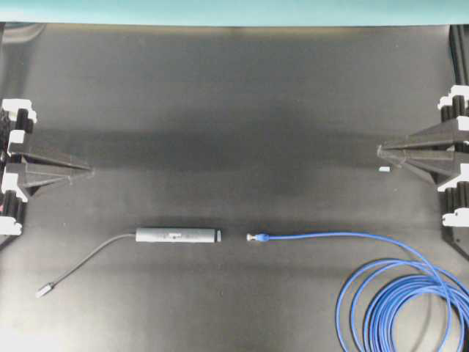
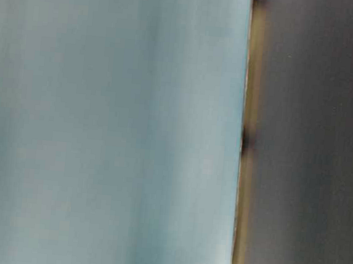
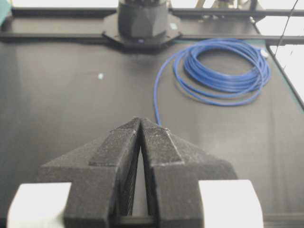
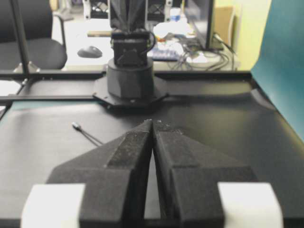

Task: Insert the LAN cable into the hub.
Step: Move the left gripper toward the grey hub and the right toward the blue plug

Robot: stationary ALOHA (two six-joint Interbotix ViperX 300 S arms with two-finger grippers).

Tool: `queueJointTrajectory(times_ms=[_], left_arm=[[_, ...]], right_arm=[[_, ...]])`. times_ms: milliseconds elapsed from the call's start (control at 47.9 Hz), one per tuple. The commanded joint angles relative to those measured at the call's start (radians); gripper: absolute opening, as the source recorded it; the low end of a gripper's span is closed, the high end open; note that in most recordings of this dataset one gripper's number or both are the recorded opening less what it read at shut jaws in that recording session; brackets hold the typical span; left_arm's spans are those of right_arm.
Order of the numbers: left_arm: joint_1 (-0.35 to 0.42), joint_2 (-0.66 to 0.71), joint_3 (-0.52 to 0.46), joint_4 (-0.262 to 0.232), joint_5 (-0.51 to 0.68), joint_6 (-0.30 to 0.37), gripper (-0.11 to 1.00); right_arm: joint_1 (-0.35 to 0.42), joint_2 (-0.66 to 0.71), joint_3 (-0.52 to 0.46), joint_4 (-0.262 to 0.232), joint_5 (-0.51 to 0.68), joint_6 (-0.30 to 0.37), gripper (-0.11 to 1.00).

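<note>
The hub (image 1: 177,235), a slim dark-grey bar with a small white mark, lies on the black mat below centre. Its thin grey cable (image 1: 88,260) trails left to a small silver plug (image 1: 44,290). Just right of the hub lies the LAN cable's plug (image 1: 253,237), a small gap apart and pointing at the hub's end. The blue LAN cable (image 1: 330,235) runs right into coils (image 1: 403,308) (image 3: 223,71). My left gripper (image 1: 88,171) (image 3: 140,121) rests shut at the left edge, empty. At the right edge my right gripper (image 1: 381,150) (image 4: 153,123) is shut and empty.
The grey cable's plug (image 4: 75,126) shows in the right wrist view ahead of the opposite arm's base (image 4: 129,80). The other arm's base (image 3: 141,23) stands beyond the coils. A teal backdrop (image 1: 234,11) borders the mat's far edge. The table-level view is blurred.
</note>
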Motion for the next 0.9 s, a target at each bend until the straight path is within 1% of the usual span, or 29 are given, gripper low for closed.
queueJointTrajectory(times_ms=[0, 42, 84, 146, 209, 313, 460, 606, 648, 668, 731, 773, 815, 836, 877], left_arm=[[-0.011, 0.078, -0.021, 0.038, -0.002, -0.055, 0.06], [-0.009, 0.103, -0.028, 0.04, -0.005, -0.086, 0.05], [-0.009, 0.127, -0.035, 0.04, -0.011, -0.11, 0.02], [-0.015, 0.161, -0.044, 0.041, -0.031, -0.132, 0.0], [-0.028, 0.193, -0.048, 0.041, -0.066, -0.132, 0.0], [-0.032, 0.216, -0.049, 0.041, -0.064, -0.129, 0.0], [-0.014, 0.221, -0.031, 0.041, -0.067, -0.129, 0.0], [-0.014, 0.222, 0.017, 0.041, -0.098, -0.14, 0.02], [-0.014, 0.221, 0.026, 0.041, -0.12, -0.143, 0.06], [-0.015, 0.221, 0.029, 0.041, -0.132, -0.144, 0.1], [-0.02, 0.222, 0.035, 0.041, -0.156, -0.153, 0.26], [-0.028, 0.233, 0.035, 0.041, -0.156, -0.161, 0.38], [-0.048, 0.256, 0.037, 0.041, -0.143, -0.167, 0.51], [-0.057, 0.265, 0.037, 0.041, -0.137, -0.169, 0.59], [-0.071, 0.293, 0.037, 0.041, -0.126, -0.178, 0.7]], right_arm=[[-0.015, 0.026, -0.009, 0.003, -0.003, 0.002, 0.03], [-0.015, 0.043, -0.017, 0.005, 0.003, 0.002, 0.02], [-0.014, 0.071, -0.029, 0.006, 0.014, 0.002, 0.0], [-0.006, 0.117, -0.043, 0.008, 0.018, 0.003, 0.0], [0.003, 0.161, -0.055, 0.012, 0.015, 0.005, 0.0], [0.017, 0.225, -0.071, 0.041, -0.011, 0.032, 0.0], [0.034, 0.281, -0.092, 0.043, -0.031, 0.077, 0.0], [0.044, 0.347, -0.115, 0.043, -0.025, 0.087, 0.0], [0.044, 0.373, -0.124, 0.043, -0.021, 0.087, 0.0], [0.044, 0.385, -0.127, 0.043, -0.02, 0.087, 0.0], [0.044, 0.414, -0.138, 0.043, -0.018, 0.086, 0.01], [0.044, 0.434, -0.147, 0.043, -0.018, 0.086, 0.05], [0.044, 0.453, -0.156, 0.043, -0.018, 0.084, 0.11], [0.044, 0.462, -0.161, 0.043, -0.017, 0.081, 0.15], [0.044, 0.479, -0.169, 0.043, -0.018, 0.081, 0.24]])
